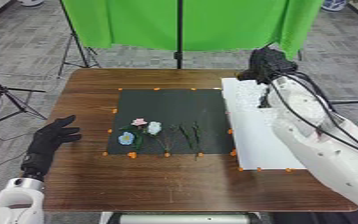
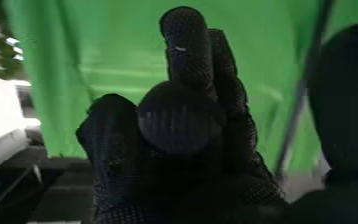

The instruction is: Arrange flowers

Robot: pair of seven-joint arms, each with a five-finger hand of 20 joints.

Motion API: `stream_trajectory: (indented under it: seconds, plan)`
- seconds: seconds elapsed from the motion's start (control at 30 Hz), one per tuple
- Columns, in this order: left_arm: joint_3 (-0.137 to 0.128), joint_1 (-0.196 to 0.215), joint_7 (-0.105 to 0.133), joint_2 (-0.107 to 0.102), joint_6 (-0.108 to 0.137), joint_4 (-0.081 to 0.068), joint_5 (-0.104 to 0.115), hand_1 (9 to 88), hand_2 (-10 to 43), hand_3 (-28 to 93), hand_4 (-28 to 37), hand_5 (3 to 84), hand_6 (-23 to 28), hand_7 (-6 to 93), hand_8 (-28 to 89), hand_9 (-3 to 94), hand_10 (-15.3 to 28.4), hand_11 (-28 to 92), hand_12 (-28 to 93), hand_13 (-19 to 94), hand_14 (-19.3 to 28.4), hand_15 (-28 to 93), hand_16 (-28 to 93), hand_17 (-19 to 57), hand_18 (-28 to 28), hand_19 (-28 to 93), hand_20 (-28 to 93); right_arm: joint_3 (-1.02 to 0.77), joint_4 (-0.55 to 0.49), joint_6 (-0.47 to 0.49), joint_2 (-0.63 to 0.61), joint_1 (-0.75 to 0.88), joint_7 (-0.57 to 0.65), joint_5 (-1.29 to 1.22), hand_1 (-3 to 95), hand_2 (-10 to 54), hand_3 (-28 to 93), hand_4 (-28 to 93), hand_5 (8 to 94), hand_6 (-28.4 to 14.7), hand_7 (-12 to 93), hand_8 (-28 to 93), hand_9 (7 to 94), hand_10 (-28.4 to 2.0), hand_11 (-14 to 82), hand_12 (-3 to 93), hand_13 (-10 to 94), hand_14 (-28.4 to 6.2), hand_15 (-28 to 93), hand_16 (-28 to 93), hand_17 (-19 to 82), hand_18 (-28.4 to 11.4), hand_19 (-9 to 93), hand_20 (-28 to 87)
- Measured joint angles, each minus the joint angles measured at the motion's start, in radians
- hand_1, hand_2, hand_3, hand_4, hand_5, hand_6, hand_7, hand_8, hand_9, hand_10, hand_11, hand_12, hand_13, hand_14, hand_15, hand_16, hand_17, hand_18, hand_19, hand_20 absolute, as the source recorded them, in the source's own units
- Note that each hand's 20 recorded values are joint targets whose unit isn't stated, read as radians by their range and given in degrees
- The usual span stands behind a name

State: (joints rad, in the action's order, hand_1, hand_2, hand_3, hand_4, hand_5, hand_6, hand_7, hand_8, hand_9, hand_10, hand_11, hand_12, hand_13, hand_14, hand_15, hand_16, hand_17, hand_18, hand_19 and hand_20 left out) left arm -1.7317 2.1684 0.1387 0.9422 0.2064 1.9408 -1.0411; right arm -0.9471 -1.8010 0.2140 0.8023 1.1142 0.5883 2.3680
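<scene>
Lying on black mat (image 1: 175, 106): pink flower (image 1: 139, 122), white flower (image 1: 154, 128), pale-blue flower (image 1: 126, 138), thin green sprigs (image 1: 196, 134) | left hand (image 1: 47, 141) partly open | right hand (image 1: 270, 63) loosely open

The left arm (image 1: 22, 194) and right arm (image 1: 310, 142) have smooth, rounded white shells, black cables (image 1: 317, 92) trailing along the right one, while the left hand (image 1: 46, 145) and right hand (image 1: 269, 64) wear black fabric gloves, the right's finely ribbed and meshed, with a small pale mark (image 2: 180, 49) on one finger.
</scene>
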Motion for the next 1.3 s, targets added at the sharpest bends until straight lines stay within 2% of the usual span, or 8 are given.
stream_trajectory:
  seconds: [0.23, 0.57, 0.7, 0.8, 0.9, 0.93, 1.1, 1.3]
  plan:
    - [0.000, 0.001, -0.002, 0.000, -0.002, 0.000, -0.001, 21.4, 18.2, 59, -28.3, 41.5, 5.2, 12.6, -6, 46.3, 15.1, 23, 12, 42, 20.5, 30, -2, 6.4, 13.8, 11, 16, 0.003, 0.061, 0.147, -0.012, 0.028, 0.025, -0.015, 22.7, -9.5, 59, -9, 58.5, -1.3, 9, -6, 69.9, -19.2, 16.8, 26.0, 86, -4.8, 64, 38, 61, -16.5, 93, 64]
    - [0.006, -0.002, -0.003, -0.001, -0.012, -0.002, -0.001, 21.5, 18.2, 59, -28.3, 41.5, 5.1, 12.6, -6, 46.3, 15.1, 24, 12, 42, 20.5, 30, -2, 6.3, 13.8, 11, 16, 0.023, 0.227, 0.113, 0.018, 0.032, 0.042, 0.010, 30.2, -9.5, 62, -10, 55.8, -0.8, 10, -6, 71.3, -17.5, 19.0, 25.3, 87, -3.3, 64, 37, 63, -15.4, 93, 63]
    - [0.009, -0.004, -0.003, -0.001, -0.013, -0.002, -0.001, 21.6, 18.2, 59, -28.3, 41.6, 5.1, 12.7, -6, 46.4, 15.1, 23, 12, 42, 20.4, 30, -2, 6.3, 13.8, 11, 16, 0.017, 0.248, 0.045, 0.025, 0.049, 0.044, -0.020, 39.5, -9.5, 64, -12, 57.8, -1.1, 13, -7, 75.7, -16.1, 22.1, 24.8, 90, -1.8, 63, 36, 65, -14.2, 93, 63]
    - [0.009, -0.004, -0.003, -0.001, -0.013, -0.002, -0.001, 21.6, 18.2, 59, -28.3, 41.6, 5.0, 12.7, -6, 46.4, 15.1, 23, 12, 42, 20.5, 30, -2, 6.4, 13.8, 11, 16, 0.019, 0.268, -0.076, 0.032, 0.060, 0.040, -0.098, 44.7, -9.5, 65, -15, 61.4, -0.5, 16, -8, 80.5, -14.4, 24.0, 24.8, 91, -0.9, 62, 37, 66, -13.3, 93, 62]
    - [0.008, -0.004, -0.003, 0.000, -0.013, -0.002, -0.001, 21.6, 18.2, 59, -28.3, 41.6, 5.1, 12.7, -6, 46.4, 15.2, 23, 12, 42, 20.5, 30, -2, 6.3, 13.8, 11, 16, 0.027, 0.287, -0.197, 0.039, 0.072, 0.028, -0.130, 51.8, -9.5, 60, -16, 63.9, 0.1, 18, -9, 84.0, -12.2, 17.9, 34.3, 92, -0.4, 61, 37, 67, -12.9, 93, 61]
    - [0.008, -0.004, -0.002, 0.000, -0.013, -0.002, -0.001, 21.7, 18.2, 59, -28.3, 41.6, 5.1, 12.7, -6, 46.4, 15.2, 23, 12, 42, 20.5, 30, -2, 6.3, 13.8, 11, 16, 0.030, 0.291, -0.222, 0.042, 0.075, 0.025, -0.130, 54.8, -9.5, 58, -16, 65.2, 0.0, 18, -5, 85.6, -11.4, 14.7, 37.7, 93, -0.1, 61, 37, 67, -12.7, 93, 61]
    - [0.008, -0.004, -0.002, 0.002, -0.013, -0.002, -0.001, 21.7, 18.2, 59, -28.3, 41.6, 5.0, 12.8, -6, 46.4, 15.1, 24, 12, 42, 20.5, 30, -2, 6.3, 13.8, 11, 16, 0.046, 0.307, -0.241, 0.055, 0.079, 0.012, -0.123, 63.7, -9.5, 52, -13, 73.6, -2.5, 20, 12, 90.5, -9.5, 10.9, 43.8, 93, 0.3, 61, 37, 68, -11.9, 93, 60]
    - [0.005, 0.000, -0.002, 0.004, -0.013, -0.001, -0.001, 21.6, 18.3, 59, -28.3, 41.6, 5.0, 12.8, -6, 46.4, 15.1, 24, 12, 42, 20.5, 30, -2, 6.3, 13.8, 11, 16, 0.064, 0.317, -0.320, 0.057, 0.074, 0.005, -0.151, 66.0, -9.5, 54, -14, 79.2, -3.2, 23, 16, 92.8, -9.1, 12.8, 45.1, 94, 0.5, 63, 36, 69, -11.7, 93, 60]
